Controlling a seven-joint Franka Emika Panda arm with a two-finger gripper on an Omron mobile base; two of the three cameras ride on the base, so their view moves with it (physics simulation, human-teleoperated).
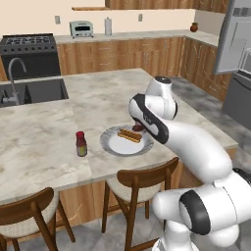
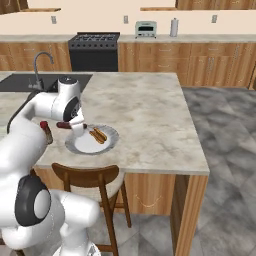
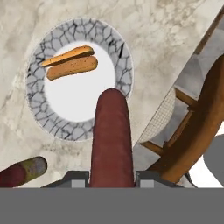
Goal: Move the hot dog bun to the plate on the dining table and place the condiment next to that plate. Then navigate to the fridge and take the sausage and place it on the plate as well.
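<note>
The hot dog bun (image 1: 130, 135) (image 2: 98, 134) (image 3: 72, 63) lies on the round pale plate (image 1: 116, 146) (image 2: 86, 146) (image 3: 37, 94) near the front edge of the dining table (image 1: 44, 132). My gripper (image 1: 139, 128) (image 2: 75, 126) (image 3: 111, 177) hovers just above the plate's edge, shut on the dark red-brown sausage (image 1: 137, 127) (image 2: 64, 125) (image 3: 111, 135), which sticks out lengthwise between the fingers. The condiment (image 1: 81, 143) (image 3: 22, 171) stands on the table just left of the plate; in the right base view the condiment (image 2: 46, 131) peeks out behind my arm.
Two wooden chairs (image 1: 139, 179) (image 1: 27, 211) are tucked under the table's front edge, one directly below the plate (image 3: 197, 131). A sink with faucet (image 1: 17, 73) is set into the table's far left. The fridge (image 1: 235, 44) stands open at the back right.
</note>
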